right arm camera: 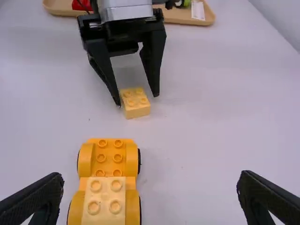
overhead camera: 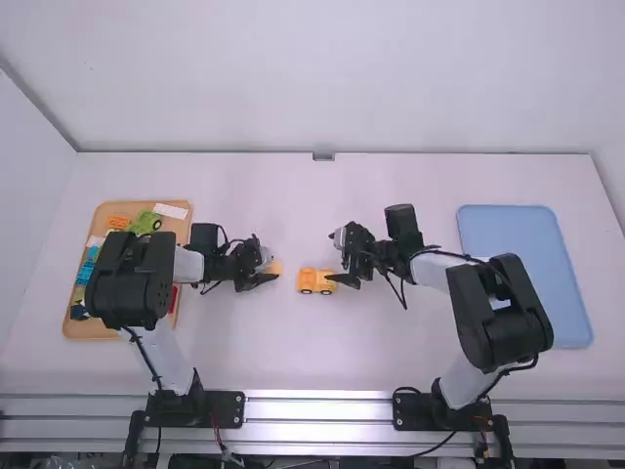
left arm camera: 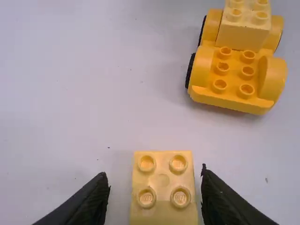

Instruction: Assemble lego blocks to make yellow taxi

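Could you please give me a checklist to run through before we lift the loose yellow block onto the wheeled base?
1. Loose four-stud yellow block has its studs up: ok.
2. Block lies between the fingers of the left end effector: ok.
3. Block gripped: not ok, fingers open.
4. Wheeled base has free studs beside its mounted yellow block: ok.
5. Right end effector grips the base: not ok, fingers open.

Robotics lab, prob., b/c a left robot arm (overhead camera: 132,278) & a right robot arm (overhead camera: 500,313) stand at the white table (overhead camera: 293,357), w/ black cables (overhead camera: 146,360) on them & metal rails (overhead camera: 322,410) along its near edge. Plain white wall (overhead camera: 312,78) behind the table; tan tray (overhead camera: 93,331) at its left, blue tray (overhead camera: 518,239) at its right.
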Motion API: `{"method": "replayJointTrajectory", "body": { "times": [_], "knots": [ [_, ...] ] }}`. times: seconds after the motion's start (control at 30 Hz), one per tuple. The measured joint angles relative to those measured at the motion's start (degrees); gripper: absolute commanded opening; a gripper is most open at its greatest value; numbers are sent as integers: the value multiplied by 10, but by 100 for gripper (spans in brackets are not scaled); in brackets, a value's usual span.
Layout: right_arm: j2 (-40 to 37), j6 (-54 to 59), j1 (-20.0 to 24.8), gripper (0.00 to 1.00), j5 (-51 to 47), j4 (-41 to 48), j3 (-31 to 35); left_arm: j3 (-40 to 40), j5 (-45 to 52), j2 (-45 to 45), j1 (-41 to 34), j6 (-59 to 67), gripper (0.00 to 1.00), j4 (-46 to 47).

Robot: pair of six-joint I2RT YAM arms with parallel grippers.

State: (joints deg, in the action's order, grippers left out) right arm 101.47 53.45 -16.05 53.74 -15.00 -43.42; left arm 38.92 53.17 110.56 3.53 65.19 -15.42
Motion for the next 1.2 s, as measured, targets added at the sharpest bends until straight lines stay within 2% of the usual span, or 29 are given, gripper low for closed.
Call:
{"method": "replayJointTrajectory", "body": {
  "times": [0.27,0.57,0.7,0.73,0.87,0.97,1.0,1.03,1.2],
  "knots": [
    [0,-5,3,98,-1,0,0,-42,3,0,0,-12,45,-64],
    [0,-4,-3,98,-1,-1,0,-20,28,33,0,-26,43,-61],
    [0,-4,-2,99,-1,0,0,-18,35,37,0,-22,31,-64],
    [0,-4,-2,98,-1,0,0,-18,36,37,0,-21,24,-64],
    [0,-5,-2,98,-2,0,0,-18,40,37,0,-19,20,-51],
    [0,-5,-2,98,-2,2,0,-18,40,28,0,-17,25,-27],
    [0,-4,-2,99,-1,2,0,-18,37,24,0,-17,31,-21],
    [0,-7,-1,99,-1,2,0,-18,34,17,0,-16,45,-14],
    [0,-5,1,99,-1,2,0,-18,0,-17,0,-15,51,9]
  ]
}}
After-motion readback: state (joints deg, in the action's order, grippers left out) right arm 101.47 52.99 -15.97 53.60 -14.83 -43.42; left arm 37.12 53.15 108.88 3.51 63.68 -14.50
